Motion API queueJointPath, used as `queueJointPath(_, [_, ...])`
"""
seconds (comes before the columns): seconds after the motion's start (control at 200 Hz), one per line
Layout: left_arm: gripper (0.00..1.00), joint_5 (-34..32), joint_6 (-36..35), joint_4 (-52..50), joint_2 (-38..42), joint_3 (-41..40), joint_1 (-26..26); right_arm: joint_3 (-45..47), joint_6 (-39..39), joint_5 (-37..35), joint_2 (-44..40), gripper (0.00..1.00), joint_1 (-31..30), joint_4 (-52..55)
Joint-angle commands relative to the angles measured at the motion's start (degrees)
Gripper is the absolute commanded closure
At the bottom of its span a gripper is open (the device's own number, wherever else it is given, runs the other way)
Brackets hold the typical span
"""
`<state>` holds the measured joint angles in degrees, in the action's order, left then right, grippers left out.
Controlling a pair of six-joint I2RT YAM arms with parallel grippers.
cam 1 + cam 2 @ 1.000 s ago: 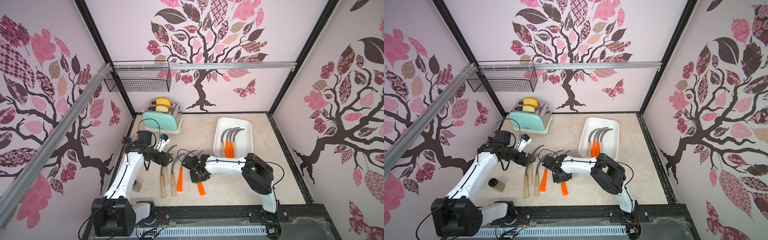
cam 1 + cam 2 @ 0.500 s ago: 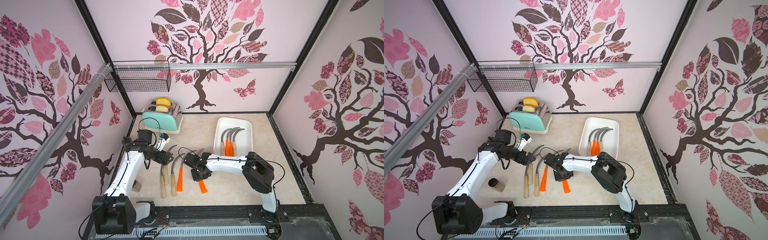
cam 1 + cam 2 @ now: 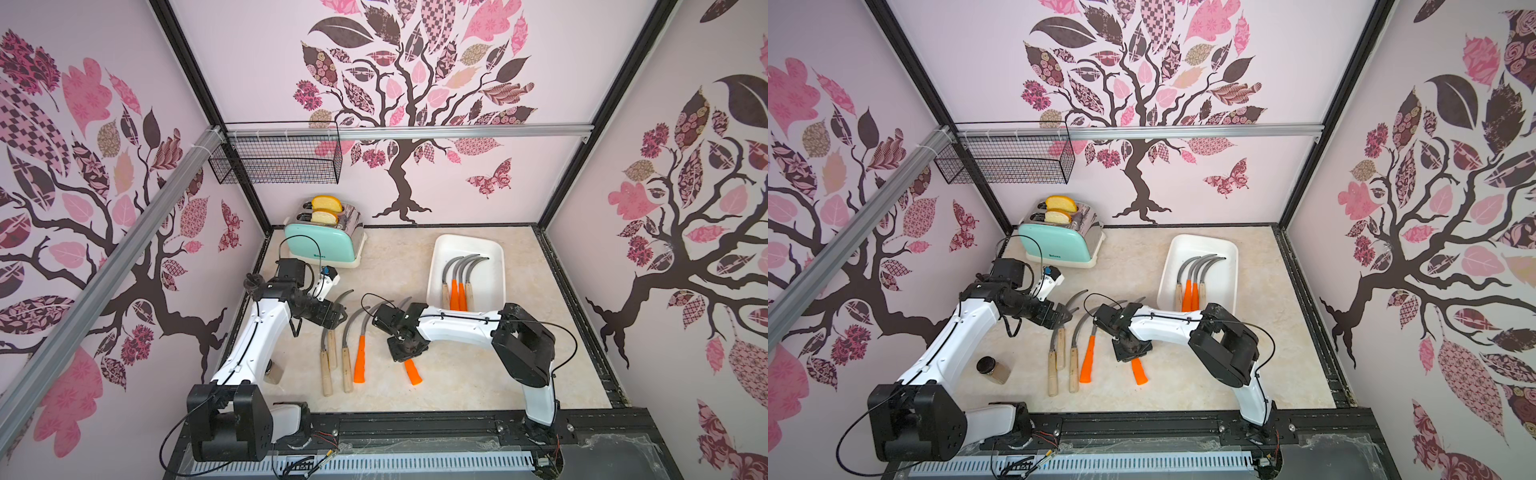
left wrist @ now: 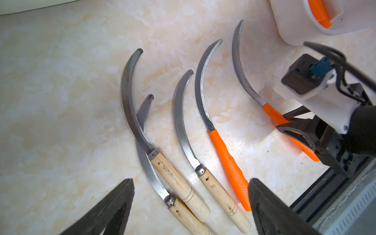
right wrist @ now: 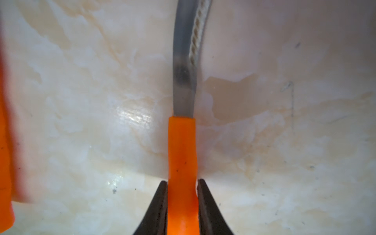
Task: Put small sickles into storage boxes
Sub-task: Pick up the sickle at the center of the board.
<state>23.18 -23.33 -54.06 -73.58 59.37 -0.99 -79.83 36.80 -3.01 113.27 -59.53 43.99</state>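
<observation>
Right jaws are closed on the orange-handled sickle, pinching the handle partway along. The grey blade runs straight out ahead of them. I can't tell whether it's off the counter yet.

Its long axis runs roughly from near edge to far edge, handle end toward the near edge, blade toward the far edge. The white tray lies the same way, toward the far right corner from my grip and just beyond my right arm. It already holds sickles, handles toward the near edge.

My read: carry it out toward the far right, with barely any twist needed. Right arm is clearly nearer the tray.

Left jaws are open and empty, above the four loose sickles toward the left edge.
</observation>
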Motion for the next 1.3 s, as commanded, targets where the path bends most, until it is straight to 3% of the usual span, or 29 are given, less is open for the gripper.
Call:
queueJointPath(0.0, [0.08,0.6,0.66,1.0,-0.62,1.91,0.23,-1.53,-2.1,0.87,-1.89,0.92,0.2,3.44])
queueJointPath(0.605, [0.08,0.29,0.78,1.3,-0.86,1.51,0.25,-2.13,-4.27,2.13,-0.82,0.93,1.39,2.28])
queueJointPath(0.945, [0.08,0.12,0.33,1.41,-1.37,1.26,0.23,-1.54,-3.96,1.34,0.62,1.0,1.76,-0.43])
queueJointPath(1.295, [0.08,0.18,0.56,1.95,-1.92,1.09,0.22,-1.6,-3.71,-2.01,-3.09,1.0,2.42,-0.6])
